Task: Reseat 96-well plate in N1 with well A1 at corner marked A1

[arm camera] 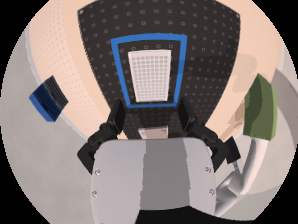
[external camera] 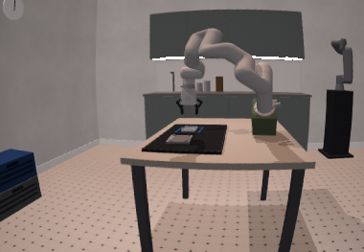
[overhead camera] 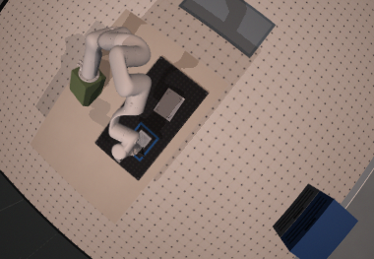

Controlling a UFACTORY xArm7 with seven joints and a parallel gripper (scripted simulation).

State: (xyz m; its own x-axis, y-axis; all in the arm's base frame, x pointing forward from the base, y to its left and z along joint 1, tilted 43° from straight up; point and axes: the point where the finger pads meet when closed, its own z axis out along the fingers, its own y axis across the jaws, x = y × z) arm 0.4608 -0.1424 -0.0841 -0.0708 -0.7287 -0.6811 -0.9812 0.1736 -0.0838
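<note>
Blue and black, a crate [external camera: 16, 179] stands on the tiled floor at the far left of the exterior view, well apart from the wooden table [external camera: 216, 162]; on that table lies a black perforated deck [external camera: 211, 143], and on the deck's near part sits a grey raised block [external camera: 179, 140], which seems to be the plate nest N1, though no marking can be read.

Just beyond it, farther from the camera, a blue taped outline [external camera: 178, 131] frames the white 96-well plate [external camera: 190, 129]; the plate lies flat inside the outline, which is the bench spot B1; in the wrist view the same plate [arm camera: 149, 76] shows as a pale grid of wells centred within the blue border [arm camera: 117, 72], apart from the tape on every side; which corner is cut off cannot be told at this size.

Above the plate hangs the gripper [external camera: 190, 106], pointing straight down, its dark fingers spread fully apart with nothing between them, clear of the plate; the top view places the wrist over the outline.

To the right, the white arm [external camera: 239, 64] arches back to its green pedestal [external camera: 264, 122] at the table's far right edge; farther right, a second, idle arm stands on a black column [external camera: 337, 122] by the wall.
</note>
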